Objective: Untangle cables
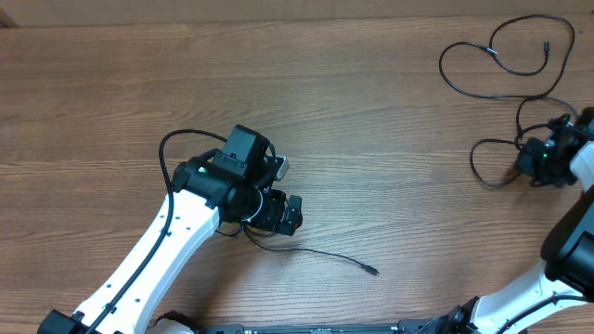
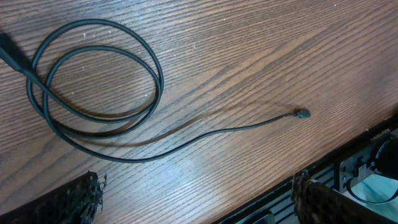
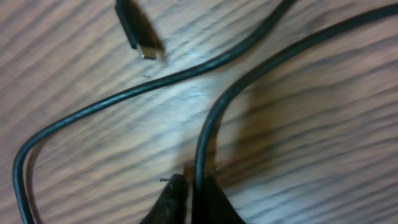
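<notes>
Sprawling over the worktop [image 1: 93, 83] at far right, looped cable [image 1: 444, 70], one strand pinched in the closed right gripper [image 3: 194, 186] and running straight ahead from it; nearer the left gripper [image 2: 198, 190], wide and empty, coiled cable [image 2: 160, 79], tail trailing toward its plug [image 2: 303, 113].

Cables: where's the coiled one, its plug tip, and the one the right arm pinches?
coiled cable [image 2: 158, 82], left wrist view, loop's right side
plug tip [image 2: 302, 113], left wrist view, its end
pinched cable [image 3: 202, 143], right wrist view, just above jaws
</notes>
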`<state>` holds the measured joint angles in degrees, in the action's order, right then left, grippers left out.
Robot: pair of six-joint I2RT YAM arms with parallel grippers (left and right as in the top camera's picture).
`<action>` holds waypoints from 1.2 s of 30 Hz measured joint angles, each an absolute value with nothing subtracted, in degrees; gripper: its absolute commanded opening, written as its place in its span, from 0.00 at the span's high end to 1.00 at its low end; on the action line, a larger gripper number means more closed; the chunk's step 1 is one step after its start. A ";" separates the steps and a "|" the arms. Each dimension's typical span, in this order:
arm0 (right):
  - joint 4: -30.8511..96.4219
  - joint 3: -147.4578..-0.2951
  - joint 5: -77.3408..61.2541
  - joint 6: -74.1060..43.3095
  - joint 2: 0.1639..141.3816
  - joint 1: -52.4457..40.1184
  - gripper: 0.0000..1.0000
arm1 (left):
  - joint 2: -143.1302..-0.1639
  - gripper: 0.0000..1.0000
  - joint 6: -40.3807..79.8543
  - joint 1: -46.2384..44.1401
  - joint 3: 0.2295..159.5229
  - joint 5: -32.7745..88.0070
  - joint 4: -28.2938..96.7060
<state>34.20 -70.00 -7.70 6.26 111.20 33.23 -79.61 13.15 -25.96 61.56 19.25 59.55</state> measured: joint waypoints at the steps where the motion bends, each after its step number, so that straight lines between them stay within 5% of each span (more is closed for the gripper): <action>1: 34.28 -70.00 -7.66 6.22 111.20 32.69 0.73 | -79.61 0.01 13.15 -25.96 61.56 19.25 59.55; 5: 36.99 -70.30 -3.97 3.92 111.18 30.68 0.48 | -79.61 0.00 13.15 -25.96 61.56 19.25 59.55; 7: 39.33 -71.29 -0.62 2.55 111.13 30.50 0.27 | -79.61 0.00 13.15 -25.96 61.56 19.25 59.55; 8: 40.16 -71.88 0.71 1.48 110.91 30.61 0.00 | -79.61 0.00 13.15 -25.96 61.56 19.22 59.51; 23: 45.74 -75.70 4.93 -10.46 91.46 30.74 0.00 | -79.61 0.00 13.15 -25.96 61.56 19.25 59.55; 31: 48.90 -74.24 4.67 -13.26 92.47 30.74 0.00 | -79.61 0.00 13.15 -25.96 61.56 19.22 59.55; 36: 48.88 -70.15 4.23 -17.19 96.09 30.74 0.42 | -79.61 0.01 13.15 -25.96 61.56 19.22 59.53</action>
<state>48.88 -70.15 4.23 -17.19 96.09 30.74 -79.61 13.15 -25.96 61.56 19.22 59.53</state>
